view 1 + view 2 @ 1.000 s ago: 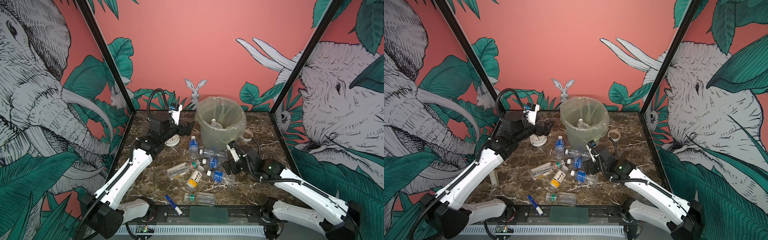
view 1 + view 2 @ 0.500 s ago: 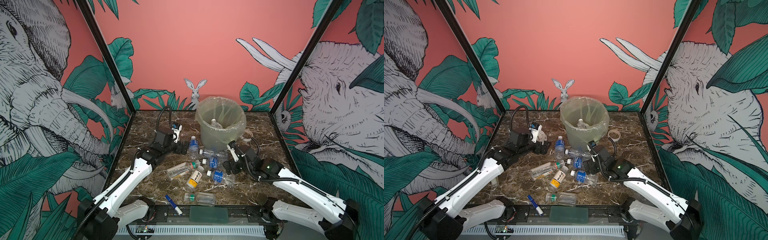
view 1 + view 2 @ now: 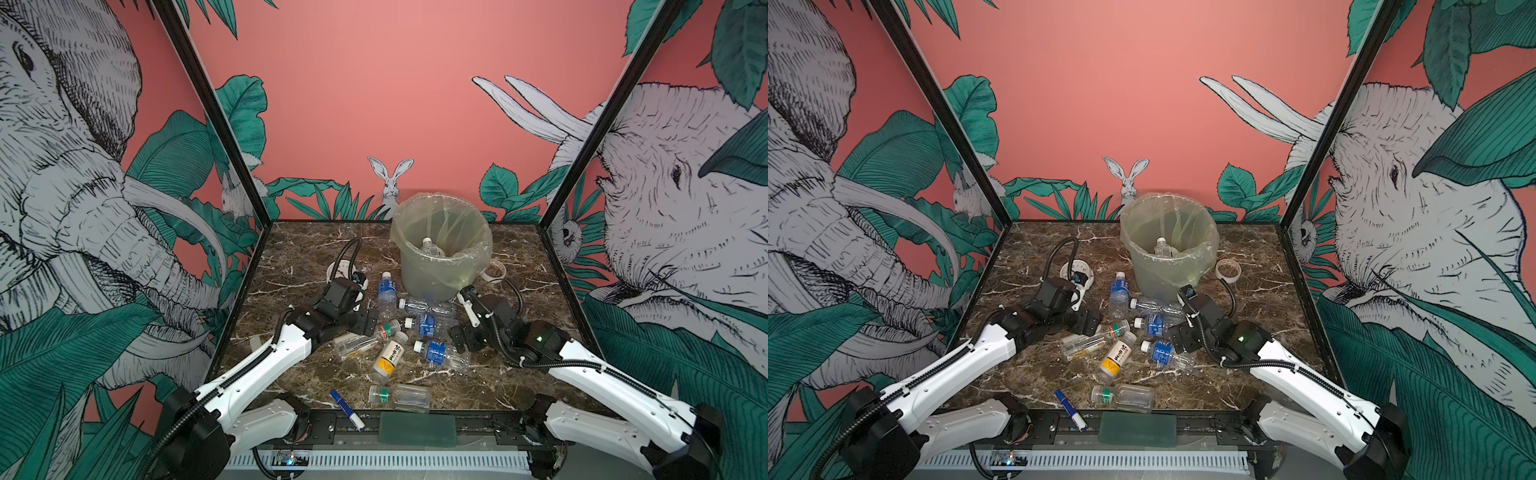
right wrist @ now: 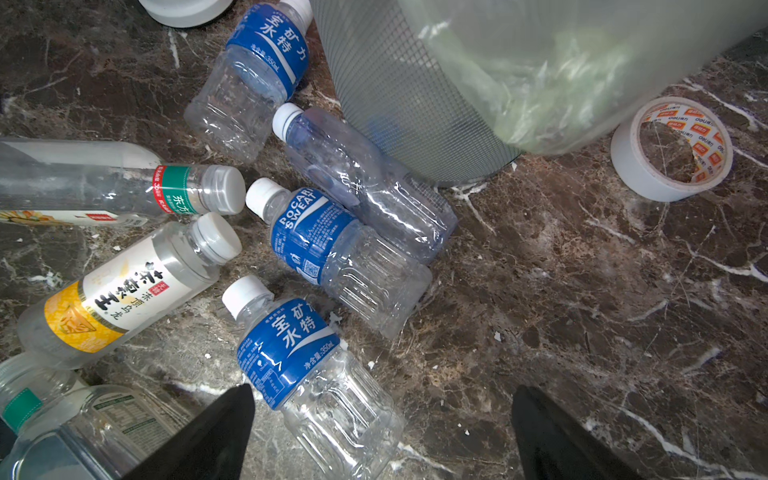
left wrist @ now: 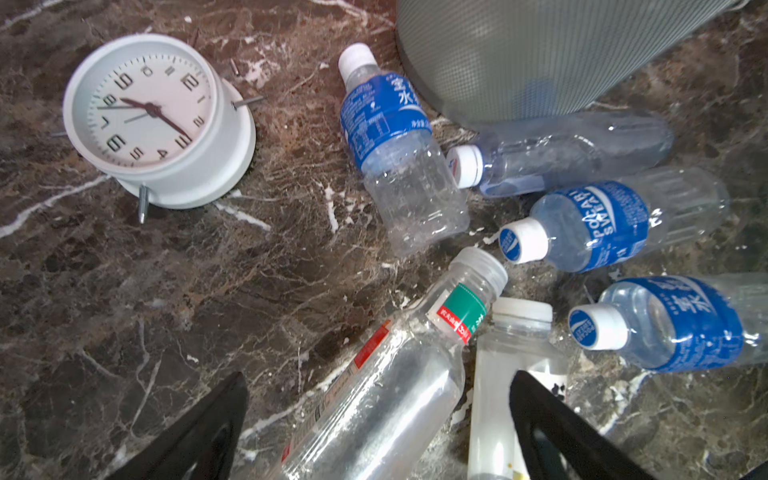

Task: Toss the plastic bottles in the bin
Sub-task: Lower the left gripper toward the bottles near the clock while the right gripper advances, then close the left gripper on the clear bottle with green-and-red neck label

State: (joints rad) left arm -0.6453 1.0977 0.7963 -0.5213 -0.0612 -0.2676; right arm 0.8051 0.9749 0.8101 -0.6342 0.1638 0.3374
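**Left.** The white clock (image 5: 153,120) lies well apart from the pile, so I leave it alone. My left gripper (image 5: 378,378) hangs low with its jaws spread wide and holds nothing. Between them lie the red-and-green-labelled bottle (image 5: 415,353) and the neck of the white-yellow bottle (image 5: 515,357). Hazard: closing here could catch two bodies at once, and one would likely slip out on the lift.

**Centre.** The plastic bottles (image 3: 424,324) lie clustered on the table (image 3: 299,257) before the bin (image 3: 440,270), one against its foot. One bottle (image 3: 428,246) is already inside. Hazard: both arms reach into one cluster and could foul each other or nudge the bin.

**Right.** My right gripper (image 4: 382,388) is also wide open and empty. A blue-labelled bottle (image 4: 299,357) sits close to one finger, off centre. Hazard: that finger could land on the bottle and roll it away. The tape roll (image 4: 673,149) stands beside the bin, and I keep clear of it.
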